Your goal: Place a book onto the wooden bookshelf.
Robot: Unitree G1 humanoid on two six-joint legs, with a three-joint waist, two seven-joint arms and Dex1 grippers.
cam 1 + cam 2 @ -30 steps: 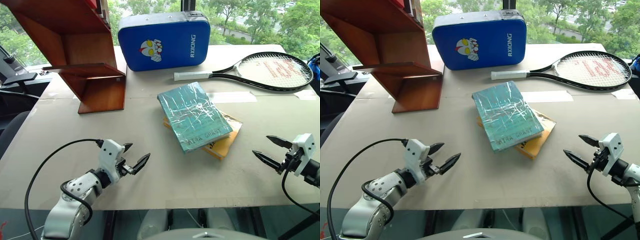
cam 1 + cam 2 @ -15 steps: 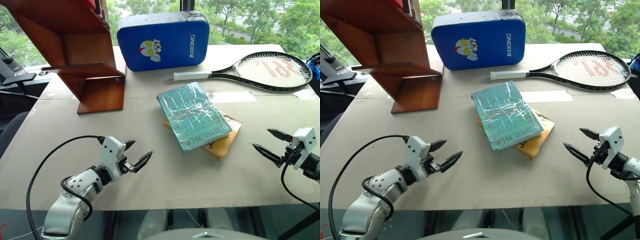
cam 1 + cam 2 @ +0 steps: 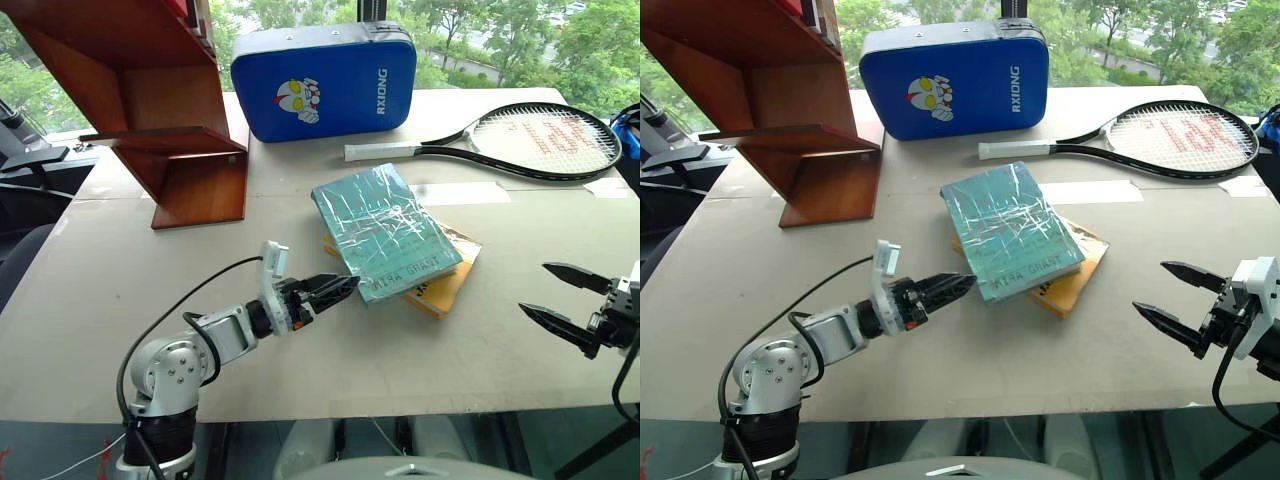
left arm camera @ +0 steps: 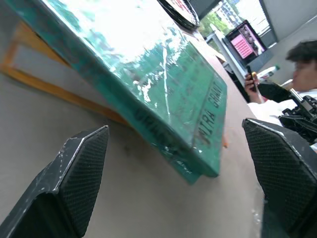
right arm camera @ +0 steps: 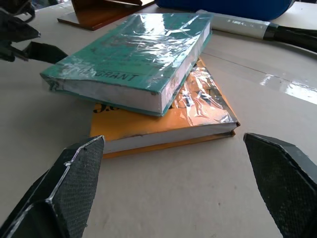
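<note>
Book (image 3: 387, 229) lies just beyond the released left pincer (image 3: 337, 287), its near corner at the tips

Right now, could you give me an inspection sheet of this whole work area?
Surface: table covered in tan board.
Job's things: teal book lying on a yellow-orange book; wooden bookshelf at far left.
Clutter: blue case, tennis racket.
Grippers: left gripper open, tips near the teal book's corner; right gripper open, apart from the books.
Cables: black cable looping over the left arm.
Surroundings: trees outside.
</note>
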